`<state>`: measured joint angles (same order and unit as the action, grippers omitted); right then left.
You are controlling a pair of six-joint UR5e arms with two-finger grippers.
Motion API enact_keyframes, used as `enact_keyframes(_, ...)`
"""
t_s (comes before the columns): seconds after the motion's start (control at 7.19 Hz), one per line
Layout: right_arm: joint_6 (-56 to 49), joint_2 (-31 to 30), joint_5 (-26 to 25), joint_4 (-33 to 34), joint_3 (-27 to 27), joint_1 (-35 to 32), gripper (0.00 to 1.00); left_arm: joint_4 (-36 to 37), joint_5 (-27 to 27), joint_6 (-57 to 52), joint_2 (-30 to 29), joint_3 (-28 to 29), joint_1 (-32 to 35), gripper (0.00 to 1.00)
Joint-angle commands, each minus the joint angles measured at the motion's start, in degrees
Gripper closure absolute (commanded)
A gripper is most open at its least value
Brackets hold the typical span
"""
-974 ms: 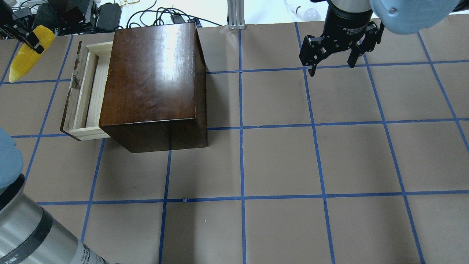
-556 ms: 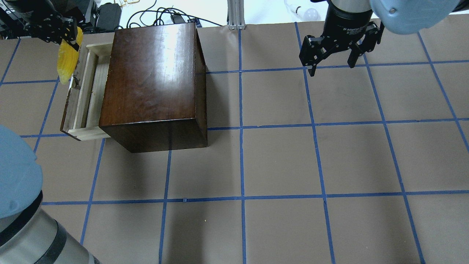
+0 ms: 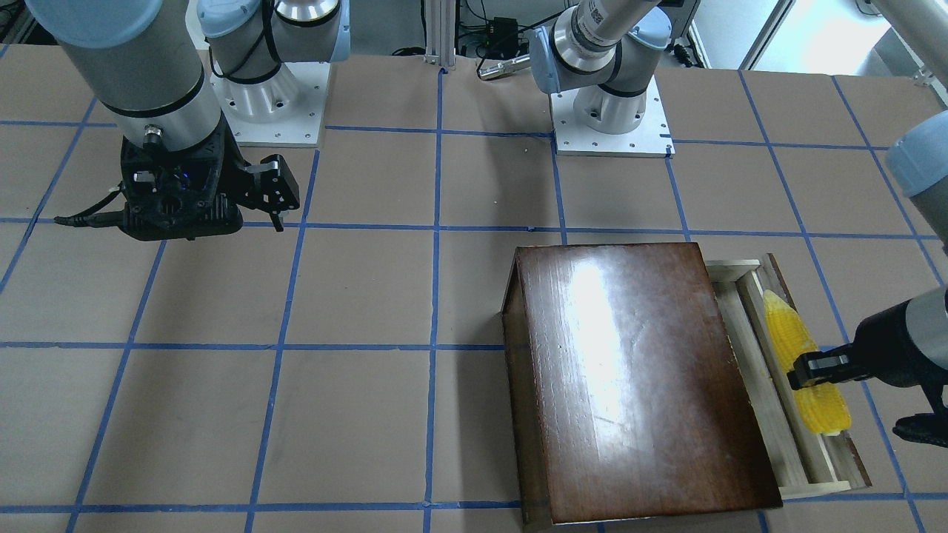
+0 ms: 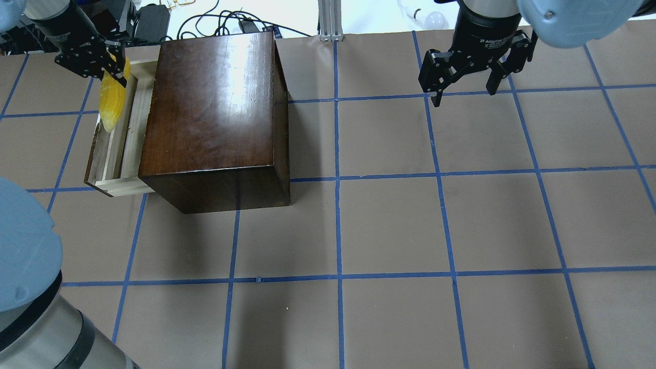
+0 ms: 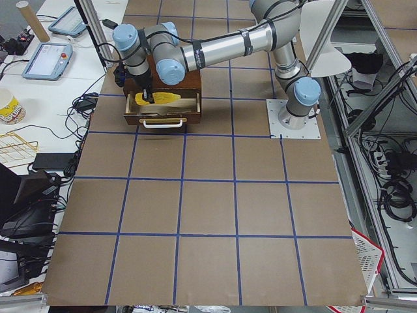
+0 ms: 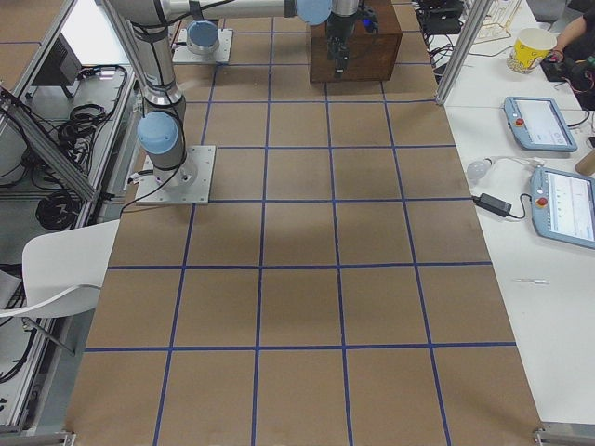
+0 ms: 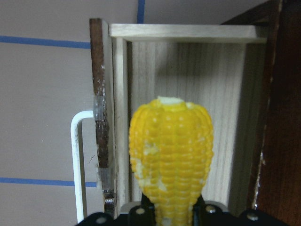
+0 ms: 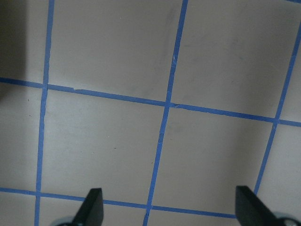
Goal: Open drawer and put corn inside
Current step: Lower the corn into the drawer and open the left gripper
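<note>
The drawer (image 4: 114,148) is pulled out of the dark-brown cabinet (image 4: 215,118), its pale wooden tray exposed (image 3: 796,444). My left gripper (image 4: 114,66) is shut on the yellow corn (image 4: 111,105) and holds it over the open drawer, lengthwise along the tray (image 3: 803,363). In the left wrist view the corn (image 7: 170,155) points out over the tray (image 7: 225,94), with the white handle (image 7: 77,160) on the left. My right gripper (image 4: 464,89) is open and empty above the table, far from the cabinet; its fingertips (image 8: 91,207) show over bare paper.
The table is covered in brown paper with a blue tape grid (image 4: 338,277). Cables and power bricks (image 4: 148,20) lie beyond the far edge behind the cabinet. The arm bases (image 3: 607,111) stand at the robot's side.
My left gripper has carried the corn to the right, from beyond the drawer's front to above the open tray. The right arm has not moved.
</note>
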<state>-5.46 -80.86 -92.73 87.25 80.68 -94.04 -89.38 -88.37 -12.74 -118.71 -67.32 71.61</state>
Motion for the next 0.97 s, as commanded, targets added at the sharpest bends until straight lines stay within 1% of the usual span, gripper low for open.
enact_keyframes(0.0,-0.08,0.0,0.0,0.02,0.0,0.0,0.0,-0.18,0.04,-0.09,-0.29,-0.27,-0.07,0.3)
enact_keyframes(0.14,-0.08,0.0,0.0,-0.07,0.0,0.0,0.0,-0.53,0.04,-0.62,-0.47,-0.35,-0.15,0.18)
enact_keyframes(0.28,0.01,0.0,0.0,0.02,0.0,0.0,0.0,-0.71,0.04,-0.97,-0.47,-0.27,-0.42,0.12)
enact_keyframes(0.56,-0.08,0.0,0.0,0.02,0.0,0.0,0.0,-0.8,0.04,-0.97,-0.21,-0.27,-0.59,0.09)
enact_keyframes(0.83,-0.08,0.0,0.0,0.02,0.0,0.0,0.0,-3.07,0.04,-1.15,1.19,0.95,-0.25,0.08)
